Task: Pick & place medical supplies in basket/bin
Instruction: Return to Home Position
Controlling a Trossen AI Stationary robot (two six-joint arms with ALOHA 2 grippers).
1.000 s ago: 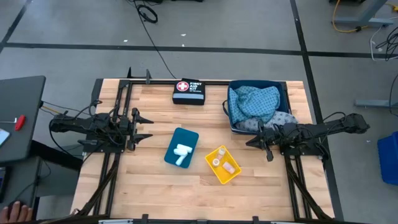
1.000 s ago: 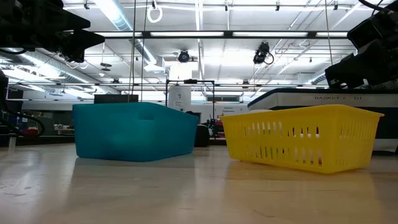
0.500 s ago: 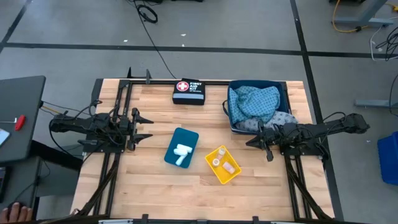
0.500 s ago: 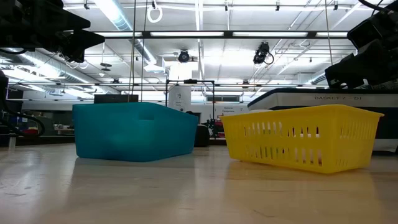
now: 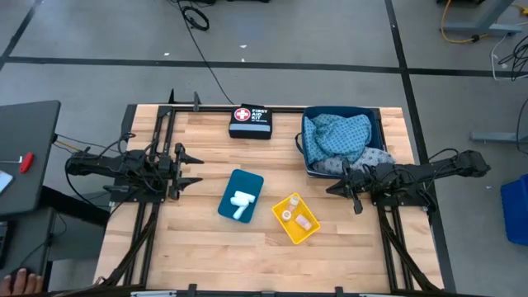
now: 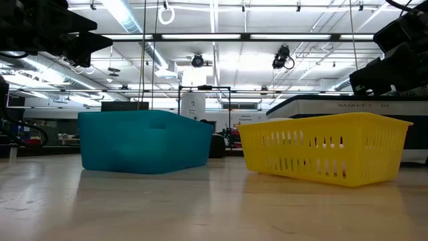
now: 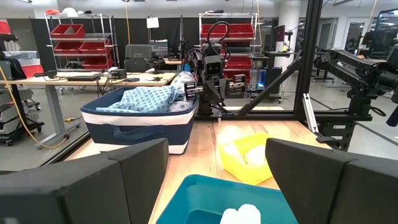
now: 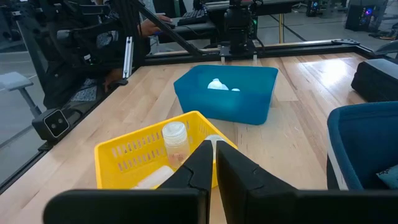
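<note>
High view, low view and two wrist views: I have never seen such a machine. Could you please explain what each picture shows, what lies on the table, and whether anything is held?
It is a robot with two dark arms, left and right, at a wooden table. The high view looks straight down. The low view looks level across the tabletop. Each wrist view looks forward past that arm's own fingers. The left tool, open, and the right tool, shut, hang above the table's sides and hold nothing. On the table are a teal bin with white rolls, a yellow basket with small vials, a dark blue bin filled with light-blue cloths, and a black first aid pouch.
</note>
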